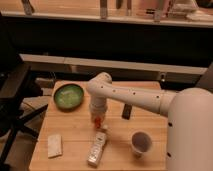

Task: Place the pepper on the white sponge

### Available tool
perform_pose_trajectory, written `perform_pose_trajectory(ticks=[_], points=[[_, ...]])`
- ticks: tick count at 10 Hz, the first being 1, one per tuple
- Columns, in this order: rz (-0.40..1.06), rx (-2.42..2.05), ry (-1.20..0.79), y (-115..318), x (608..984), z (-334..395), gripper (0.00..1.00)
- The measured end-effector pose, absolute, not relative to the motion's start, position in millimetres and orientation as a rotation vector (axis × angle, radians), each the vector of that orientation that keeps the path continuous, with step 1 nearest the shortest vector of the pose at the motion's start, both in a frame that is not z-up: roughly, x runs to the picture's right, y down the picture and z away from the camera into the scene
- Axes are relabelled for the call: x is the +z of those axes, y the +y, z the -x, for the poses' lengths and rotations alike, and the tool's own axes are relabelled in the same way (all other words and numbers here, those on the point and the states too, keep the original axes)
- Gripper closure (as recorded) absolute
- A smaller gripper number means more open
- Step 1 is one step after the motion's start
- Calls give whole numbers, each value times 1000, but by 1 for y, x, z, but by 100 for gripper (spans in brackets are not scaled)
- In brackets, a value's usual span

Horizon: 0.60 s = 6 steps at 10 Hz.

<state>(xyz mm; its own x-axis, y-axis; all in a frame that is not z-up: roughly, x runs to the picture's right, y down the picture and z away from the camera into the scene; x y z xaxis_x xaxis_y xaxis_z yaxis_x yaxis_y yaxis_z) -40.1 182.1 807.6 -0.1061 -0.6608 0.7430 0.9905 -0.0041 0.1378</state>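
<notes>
Wooden table (75, 127): we see the gripper (97, 118) at the pepper (97, 121), though we cannot tell whether it is clamped. Just beside lies a bottle (97, 148); the sponge (55, 145) lies well apart, front left.

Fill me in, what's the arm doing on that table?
The robot's white arm reaches over the wooden table; its gripper is near the middle, with the small orange-red pepper at its tip. The flat off-white rectangular sponge lies apart at the picture's lower left, nothing on it, so the placing is not yet done. A pale bottle lies flat close by the gripper.
</notes>
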Motion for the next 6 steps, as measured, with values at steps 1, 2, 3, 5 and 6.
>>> perform_pose_trajectory(ticks=[1,2,3,5,6], points=[[565,-1543,-771,185,804,52,98],[563,-1561,-774,187,801,62,98],[560,-1579,-779,189,799,72,98],[561,-1611,-781,191,796,74,98],[565,-1625,-783,194,793,70,98]])
